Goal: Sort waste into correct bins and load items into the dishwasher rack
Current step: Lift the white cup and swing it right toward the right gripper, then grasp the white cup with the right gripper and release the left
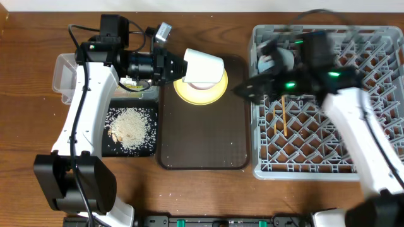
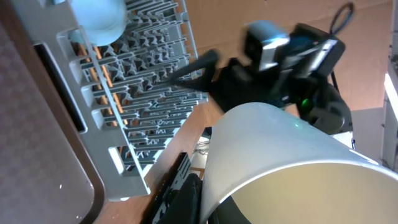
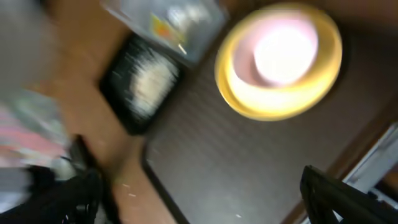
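My left gripper [image 1: 173, 66] is shut on the rim of the white cup [image 1: 203, 65], holding it tipped on its side high above the yellow plate [image 1: 218, 91]. The cup fills the lower right of the left wrist view [image 2: 280, 155]. My right gripper [image 1: 245, 89] is open and empty, over the gap between the brown tray and the dishwasher rack [image 1: 328, 151]. The light blue bowl [image 1: 278, 61] and a chopstick [image 1: 284, 116] are in the rack. Rice [image 1: 130, 128] lies in the black tray [image 1: 148, 148]. The clear tub [image 1: 63, 79] holds the wrapper [image 3: 163, 28] and something white.
The brown serving tray [image 1: 202, 145] lies between the bins and the rack, with the yellow plate at its far end. The right wrist view is blurred. The right arm [image 1: 366, 139] stretches over the rack. Something pale sits on the plate under the cup.
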`<control>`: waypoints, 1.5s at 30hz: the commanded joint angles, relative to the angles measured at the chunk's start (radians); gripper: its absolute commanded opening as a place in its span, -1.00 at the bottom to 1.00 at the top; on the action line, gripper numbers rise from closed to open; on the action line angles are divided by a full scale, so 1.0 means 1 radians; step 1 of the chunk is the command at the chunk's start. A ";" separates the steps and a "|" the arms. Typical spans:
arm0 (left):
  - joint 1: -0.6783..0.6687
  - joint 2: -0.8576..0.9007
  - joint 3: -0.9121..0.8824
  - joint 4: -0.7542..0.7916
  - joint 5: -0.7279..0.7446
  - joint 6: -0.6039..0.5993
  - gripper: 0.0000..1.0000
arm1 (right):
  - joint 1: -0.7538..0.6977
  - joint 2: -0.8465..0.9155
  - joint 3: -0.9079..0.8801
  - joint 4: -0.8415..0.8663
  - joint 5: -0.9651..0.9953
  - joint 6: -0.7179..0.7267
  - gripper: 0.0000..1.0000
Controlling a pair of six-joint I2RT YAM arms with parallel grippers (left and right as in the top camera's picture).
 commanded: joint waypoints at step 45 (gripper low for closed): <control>-0.204 -0.001 -0.002 -0.002 0.183 0.192 -0.88 | 0.129 -0.125 -0.001 0.031 -0.375 -0.199 0.42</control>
